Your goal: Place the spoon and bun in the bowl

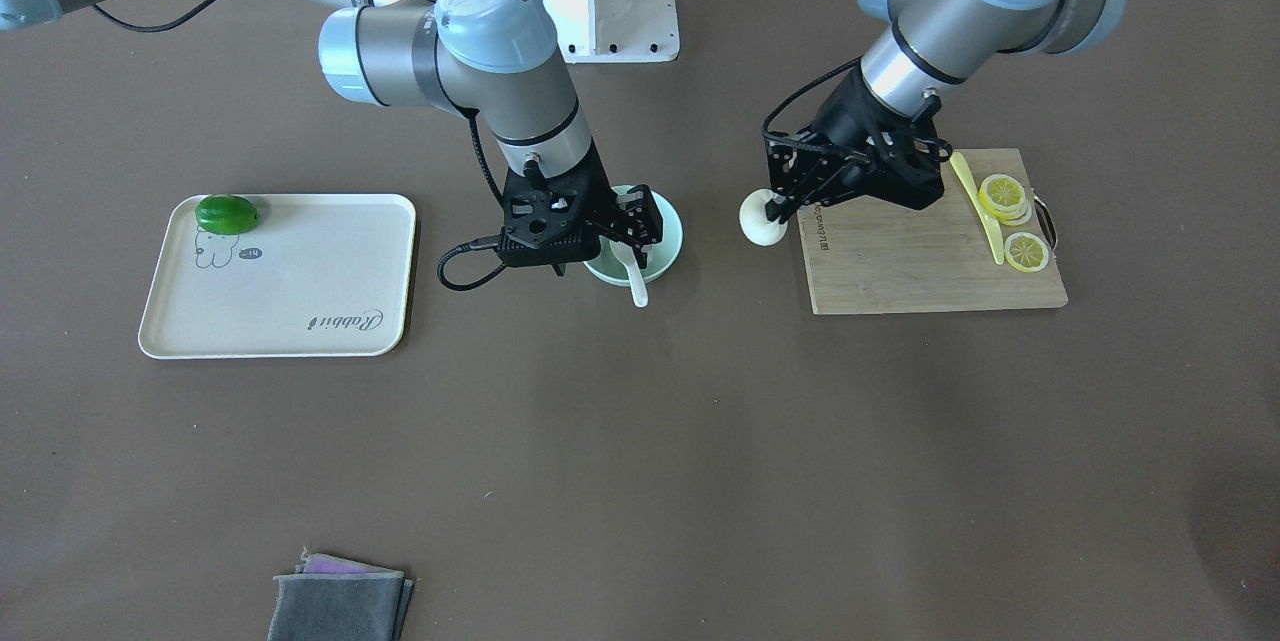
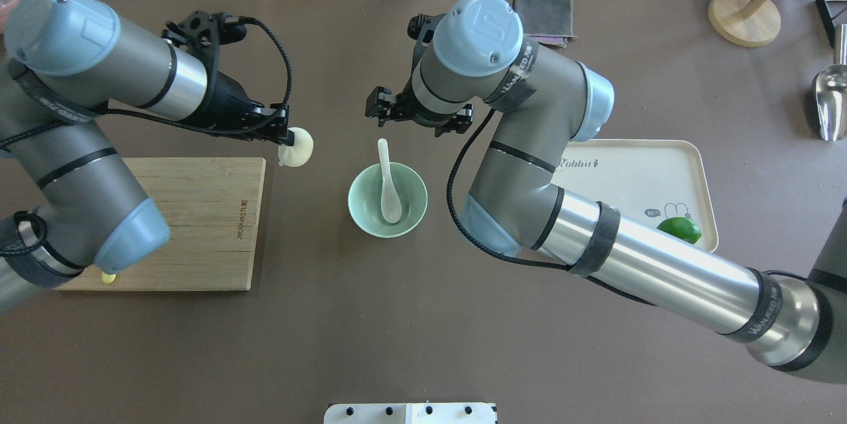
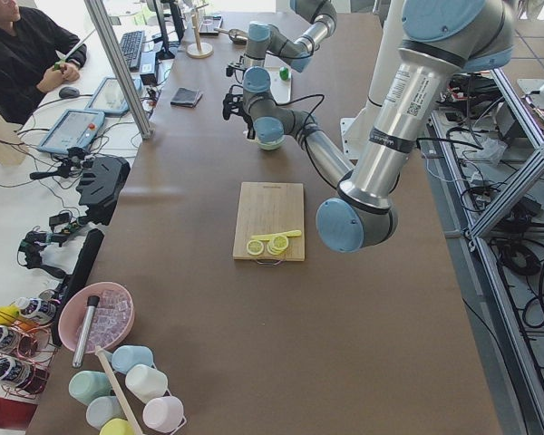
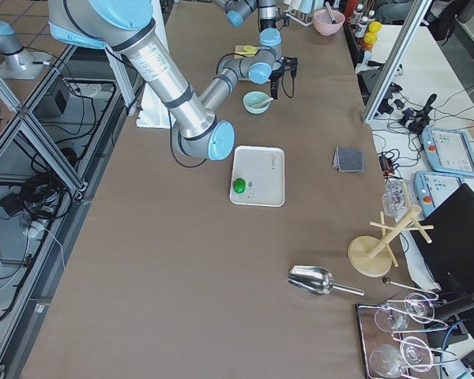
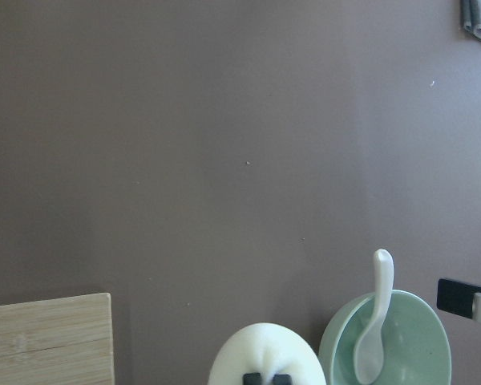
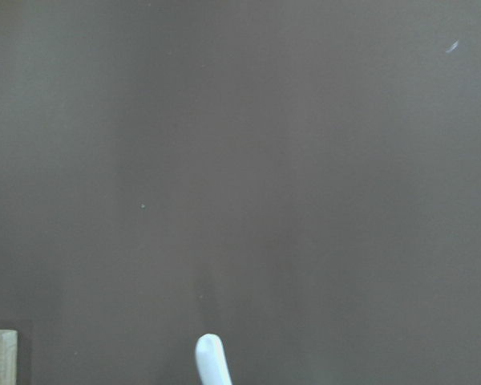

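Note:
The pale mint-green bowl stands at the table's middle. The white spoon lies in it, scoop down, with its handle sticking over the far rim. My right gripper hovers over the bowl's far rim with its fingers apart, and nothing is in it. My left gripper is shut on the white bun. It holds the bun over the table between the cutting board and the bowl. In the left wrist view the bun sits at the bottom edge, left of the bowl.
A wooden cutting board with lemon slices and a thin yellow knife lies under the left arm. A cream tray holds a green lime. A grey cloth lies at the far edge.

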Available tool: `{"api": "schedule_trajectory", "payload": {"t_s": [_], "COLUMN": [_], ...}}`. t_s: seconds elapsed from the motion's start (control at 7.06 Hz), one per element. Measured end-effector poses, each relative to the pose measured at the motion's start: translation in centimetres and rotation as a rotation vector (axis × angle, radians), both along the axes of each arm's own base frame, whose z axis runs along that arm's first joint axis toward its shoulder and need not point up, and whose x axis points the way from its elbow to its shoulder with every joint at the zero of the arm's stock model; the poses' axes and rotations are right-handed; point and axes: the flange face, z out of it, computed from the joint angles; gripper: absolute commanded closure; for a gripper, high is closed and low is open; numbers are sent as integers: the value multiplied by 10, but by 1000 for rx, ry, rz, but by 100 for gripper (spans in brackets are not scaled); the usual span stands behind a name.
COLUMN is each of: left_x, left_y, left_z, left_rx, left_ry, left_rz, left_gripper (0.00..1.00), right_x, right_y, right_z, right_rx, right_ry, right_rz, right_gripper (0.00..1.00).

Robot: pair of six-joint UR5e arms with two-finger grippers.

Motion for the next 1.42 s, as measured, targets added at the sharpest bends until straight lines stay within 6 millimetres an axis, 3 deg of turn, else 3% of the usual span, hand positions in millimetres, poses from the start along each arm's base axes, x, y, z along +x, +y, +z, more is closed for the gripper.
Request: {"api": "schedule_trajectory", "payload": {"t_s": [0.14,0.42,0.57,0.71,1.13,1.42], "left_x": [30,85,101,109,115,102], "left_y": [16,32,31,30,28,30], "left_z": [-19,-45,-50,-49,-42,-29], "left_rx": [-15,-20,-20,-22,-17,-12], "left_ry": [17,23,17,9,-11,-28], "left_rz": [-13,-49,-59,-63,-90,-105], "left_gripper": [100,100,25,2,2,2], "right_x": [38,113,149,180,238,305], "right_y": [-10,-9,-3,2,7,-2], "right_z": [23,79,107,132,187,224], "right_rx": [19,96,127,142,193,147], "right_ry": [14,78,101,117,165,132], "right_rz": [-34,-110,-136,-152,-206,-186], "right_gripper": [0,0,0,0,0,0]}}
